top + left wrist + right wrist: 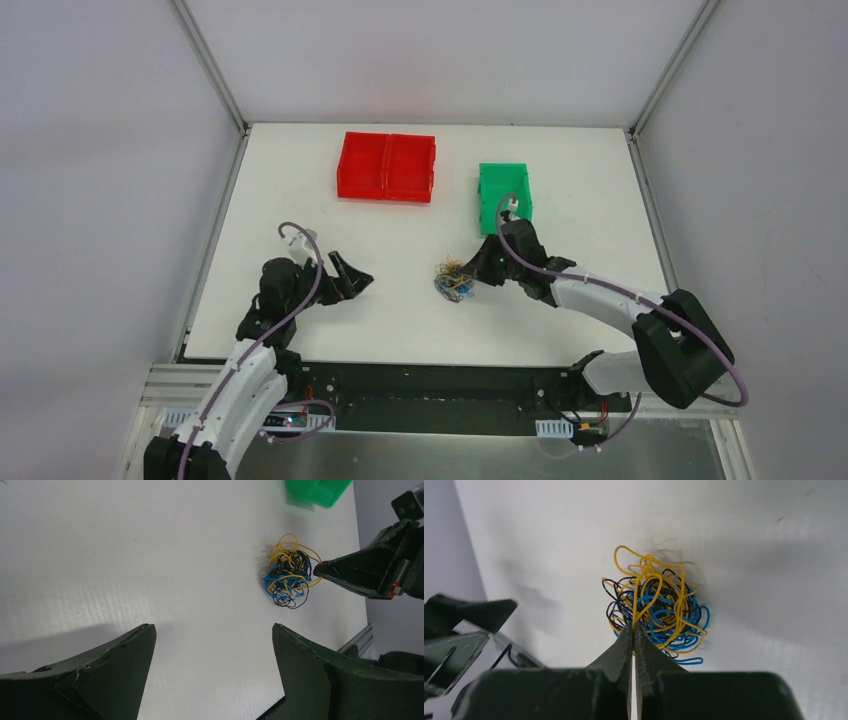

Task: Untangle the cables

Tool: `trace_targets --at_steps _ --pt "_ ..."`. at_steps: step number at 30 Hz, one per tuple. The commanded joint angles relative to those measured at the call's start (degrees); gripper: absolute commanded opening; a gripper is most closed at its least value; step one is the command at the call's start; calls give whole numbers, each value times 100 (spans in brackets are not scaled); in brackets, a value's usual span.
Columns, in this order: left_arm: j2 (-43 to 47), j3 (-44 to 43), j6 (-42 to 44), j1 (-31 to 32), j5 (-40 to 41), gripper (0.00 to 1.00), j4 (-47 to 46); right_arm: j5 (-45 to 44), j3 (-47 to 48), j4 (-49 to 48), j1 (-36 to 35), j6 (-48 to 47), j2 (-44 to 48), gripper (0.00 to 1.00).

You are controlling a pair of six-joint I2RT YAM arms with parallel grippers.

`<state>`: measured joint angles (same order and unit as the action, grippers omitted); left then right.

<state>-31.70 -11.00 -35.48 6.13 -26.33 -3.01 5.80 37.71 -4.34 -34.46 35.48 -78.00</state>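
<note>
Pinching a yellow strand, the right tool [633,630] is closed on the cables [656,607], a knot lying central on the desk [400,325]. Pulling would probably drag the whole clump along, because the left tool [212,630], wide open and empty, stands well left.

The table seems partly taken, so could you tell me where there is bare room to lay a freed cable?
Bare: between the left gripper and the cables, from the cables to the near edge, and left of the red bin. Crowded: around the cables, with the shut right gripper and green bin close.
</note>
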Motion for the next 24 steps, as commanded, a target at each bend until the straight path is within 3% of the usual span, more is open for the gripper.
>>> trace_targets --at_steps 1,5,9,14,24 --pt "-423 -362 -123 1053 427 90 -482 847 -462 -1070 -400 477 572 0" --pt "-1067 -661 -401 1928 745 88 -1005 940 -603 -1166 -519 654 615 0" --pt "-2428 -1243 -361 2359 696 81 -1482 923 -691 -1245 -595 688 641 0" --pt "-3500 -1748 -323 2544 426 76 -1747 900 -572 -1142 -619 679 577 0" --pt "-4378 -1806 24 2665 6 66 -2259 1075 -413 -1409 -702 863 167 0"
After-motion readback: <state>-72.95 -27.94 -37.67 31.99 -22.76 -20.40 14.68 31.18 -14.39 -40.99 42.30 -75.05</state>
